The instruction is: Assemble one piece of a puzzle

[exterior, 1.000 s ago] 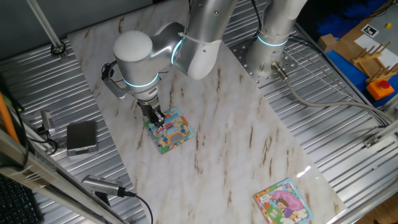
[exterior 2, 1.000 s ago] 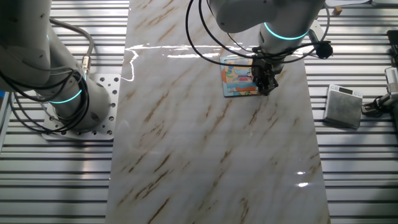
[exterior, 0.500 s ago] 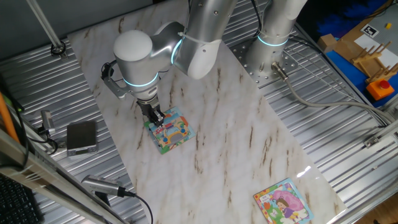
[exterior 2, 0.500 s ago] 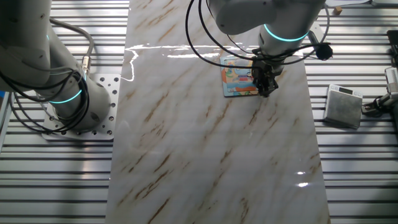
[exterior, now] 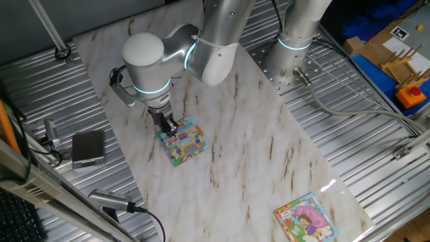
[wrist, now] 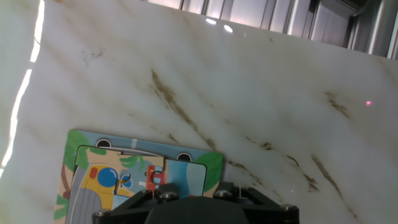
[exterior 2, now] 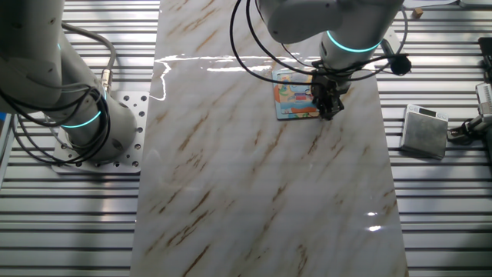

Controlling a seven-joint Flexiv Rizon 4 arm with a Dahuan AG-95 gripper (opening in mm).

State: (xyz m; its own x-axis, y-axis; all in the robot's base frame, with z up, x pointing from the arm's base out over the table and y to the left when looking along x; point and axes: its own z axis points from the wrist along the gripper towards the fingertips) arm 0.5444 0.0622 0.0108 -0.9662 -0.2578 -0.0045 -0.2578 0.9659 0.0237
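The puzzle (exterior: 186, 143) lies flat on the marble slab, a small square board with a teal and green border and a yellow-and-red cartoon; it also shows as the puzzle (exterior 2: 292, 96) and the puzzle (wrist: 118, 171). My gripper (exterior: 172, 131) points straight down at the puzzle's left edge, fingers close together and tips touching or just above the board. From the other side the gripper (exterior 2: 327, 112) stands over the board's right edge. In the hand view only the gripper's black body (wrist: 196, 210) shows; the fingertips are hidden. I cannot make out the piece; the fingers cover where it could be.
A second square puzzle with a pink-dressed girl (exterior: 306, 218) lies at the slab's near corner. A grey box (exterior: 88, 148) sits on the ribbed metal beside the slab. My own arm's base (exterior 2: 92, 127) stands off the slab. Wooden and orange parts (exterior: 406, 74) lie far right.
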